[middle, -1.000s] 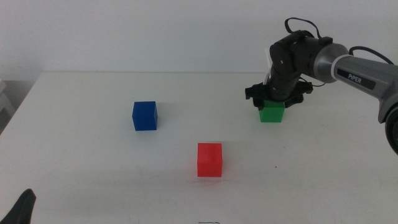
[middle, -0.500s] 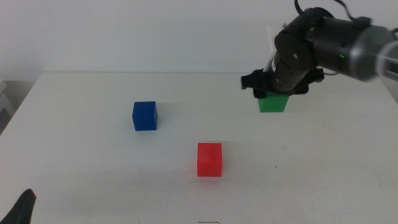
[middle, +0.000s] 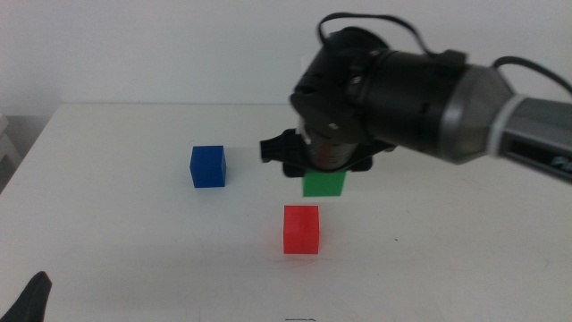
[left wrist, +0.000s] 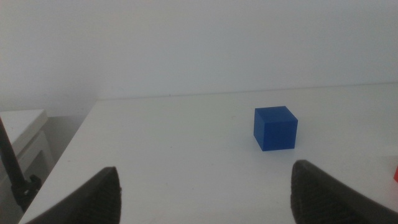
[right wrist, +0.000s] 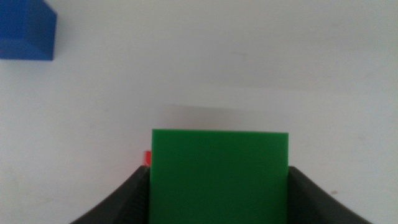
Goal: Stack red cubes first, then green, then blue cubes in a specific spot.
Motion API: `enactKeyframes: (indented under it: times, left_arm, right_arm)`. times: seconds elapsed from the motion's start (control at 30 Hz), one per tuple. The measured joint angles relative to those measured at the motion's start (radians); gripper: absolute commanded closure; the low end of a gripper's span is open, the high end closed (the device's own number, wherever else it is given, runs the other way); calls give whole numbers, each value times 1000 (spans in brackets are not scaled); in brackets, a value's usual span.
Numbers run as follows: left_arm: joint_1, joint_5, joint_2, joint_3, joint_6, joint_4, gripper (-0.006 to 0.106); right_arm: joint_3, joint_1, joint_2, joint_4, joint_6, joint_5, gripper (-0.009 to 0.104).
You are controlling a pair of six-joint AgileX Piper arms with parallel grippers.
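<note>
Middle view: right gripper (middle: 323,175) now carried across from the table's far right at 2 o'clock toward the centre, fingers clamped on the small matte green cube (middle: 323,184), lifted clear of the plain white table (middle: 134,241). A second back, same cube sat on the table at 2 o'clock; half a second back, already raised there. Now hanging just at 12 o'clock of the small matte bright red cube (middle: 301,229), close above and slightly behind it, not yet over it squarely. Red cube unmoved near the centre, small matte deep blue cube (middle: 208,166) unmoved at 10 o'clock of it, well apart. Left gripper (middle: 27,302) waiting at the near left corner, at 8 o'clock.

Left wrist view: fingers (left wrist: 99,193) spread wide, nothing between them; blue cube (left wrist: 275,128) ahead on the bare table; a red sliver at the frame's edge.

Right wrist view: green cube (right wrist: 219,175) filling the gap between the fingers (right wrist: 127,199), gripped flush on both sides; a thin corner of the red cube (right wrist: 147,157) peeking beside it, blue cube (right wrist: 25,30) farther off.

Judged meaning: red base taken as placed, green in transit for the second tier; remaining need is centring over red, then lowering.
</note>
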Motion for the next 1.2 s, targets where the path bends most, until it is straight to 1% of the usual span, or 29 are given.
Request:
enactKeyframes:
  times: [0.2, 0.27, 1.1, 1.2]
  left_arm:
    - [0, 0, 0, 0, 0, 0, 7]
    - [0, 0, 0, 0, 0, 0, 7]
    - [0, 0, 0, 0, 0, 0, 7]
    - [0, 0, 0, 0, 0, 0, 7]
  right_arm:
    - [-62, 23, 75, 66, 5, 8, 96]
    - [-71, 24, 96, 78, 5, 9, 96]
    - [-76, 24, 175, 84, 10, 17, 96]
    - [-76, 24, 176, 80, 12, 19, 93]
